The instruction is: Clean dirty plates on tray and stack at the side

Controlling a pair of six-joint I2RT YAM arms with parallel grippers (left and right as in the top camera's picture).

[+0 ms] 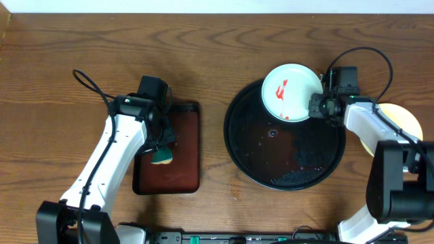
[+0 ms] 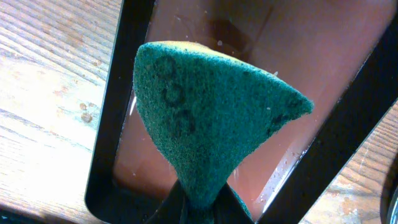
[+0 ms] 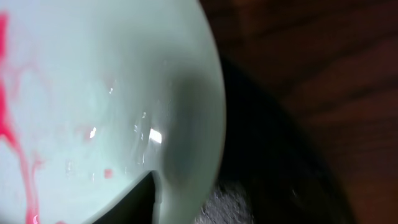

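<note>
Two arms reach in from the near edge of the wooden desk. The left arm runs diagonally from the near left corner toward the far right. Its wrist is bent down over a small rectangular red-brown tray on the left half of the desk. The left pincer is clamped on a sponge with a green scouring face and a yellow back. In the left wrist view the sponge fans out from the pinch above the wet floor of that tray; whether it touches the floor I cannot tell.

The right arm rises along the right edge, then folds left at the elbow so its wrist points toward the large round black tray. The right pincer is closing on the right rim of a pale blue-white plate. In the right wrist view one dark finger lies on the plate's inner face. The plate sits over the far part of the black tray, its far edge overlapping the tray's rim, and red sauce smears mark its middle. Whether it is lifted or resting there I cannot tell.

One pale yellow plate lies on the desk just right of the black tray, partly under the right arm.
</note>
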